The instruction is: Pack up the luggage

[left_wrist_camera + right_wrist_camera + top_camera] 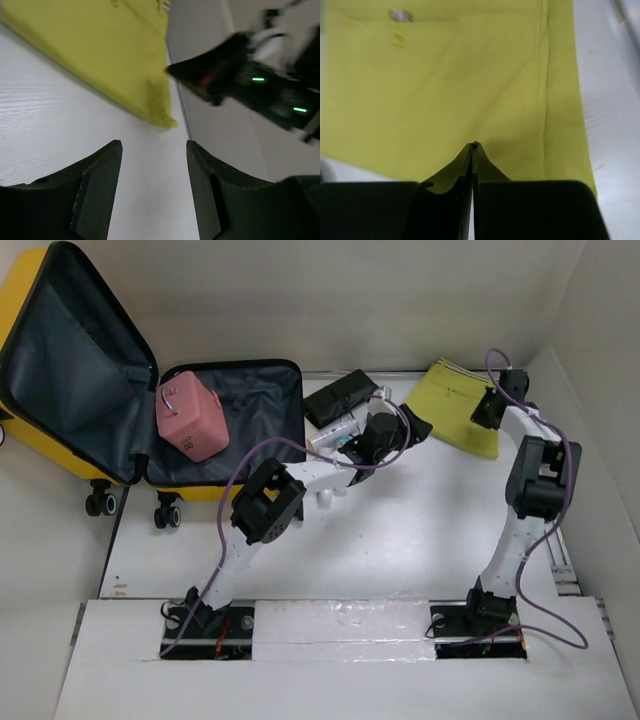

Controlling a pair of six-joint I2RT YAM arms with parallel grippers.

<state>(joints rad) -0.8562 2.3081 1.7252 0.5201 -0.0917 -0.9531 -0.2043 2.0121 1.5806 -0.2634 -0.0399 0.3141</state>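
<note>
no legible text or labels anywhere

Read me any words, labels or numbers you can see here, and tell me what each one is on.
None can be read.
Pink case: white mark on its side, too small to read.
Yellow garment: small tag near its top edge, blurred.

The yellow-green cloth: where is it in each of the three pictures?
Top external: the yellow-green cloth lies at the far right of the white table, under the right gripper.
Left wrist: upper left, beyond the open left gripper.
Right wrist: it fills most of the picture, behind the shut right gripper.
Shared landmark: the white table, bare beside the cloth in every view.
</note>
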